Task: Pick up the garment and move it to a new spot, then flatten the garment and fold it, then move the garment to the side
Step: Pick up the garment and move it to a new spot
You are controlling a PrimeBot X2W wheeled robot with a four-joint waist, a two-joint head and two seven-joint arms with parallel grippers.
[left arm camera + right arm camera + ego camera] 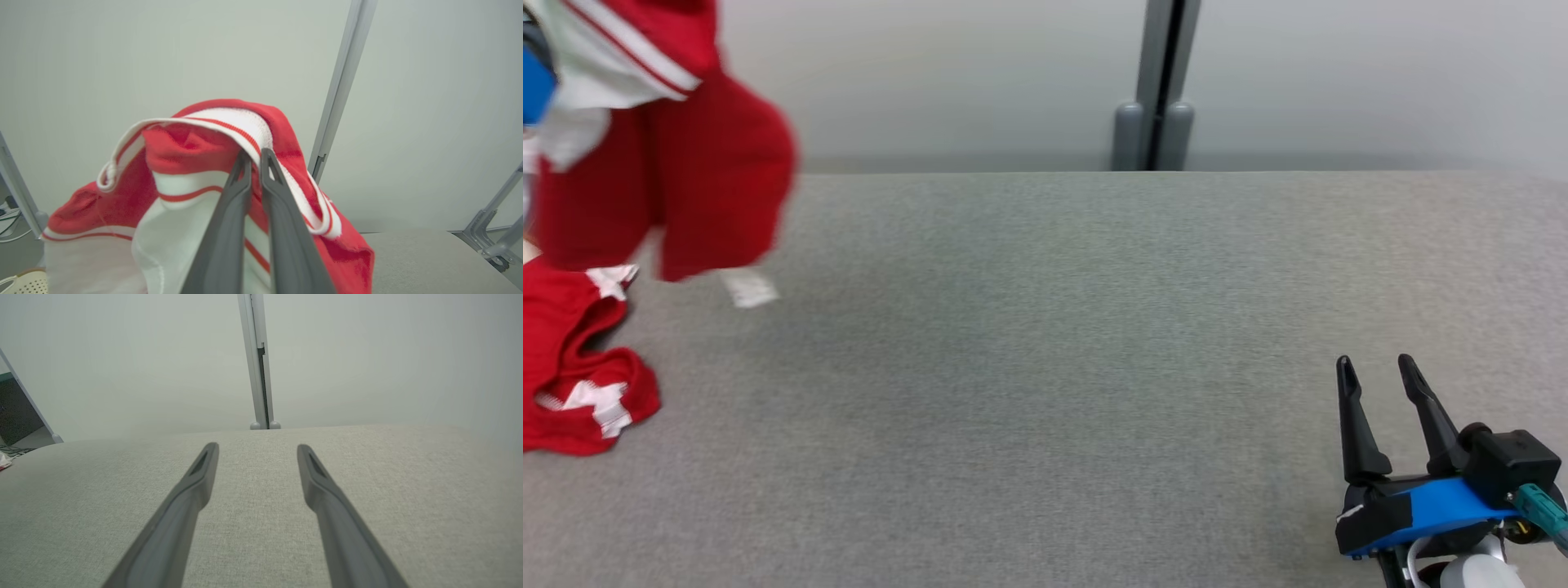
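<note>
Light is bright, soft and even in all three views, seemingly from overhead; no glare shows on the pale wall (pixel 1339 73); the grey tabletop (pixel 1045 367) carries almost no cast shadow, with only a small dark one in the folds of the red cloth (pixel 572 384) lying at the left edge. In the head view the lifted garment (pixel 711 180) is smeared by motion blur, its white tag a streak; the tabletop's weave is crisp nearby and softer toward the far edge. In the wrist views the left fingers (pixel 229 216) and right fingers (pixel 192 490) go soft close to the lens; wide-angle distortion tilts the post (pixel 339 81) and bows the tabletop's far edge.
</note>
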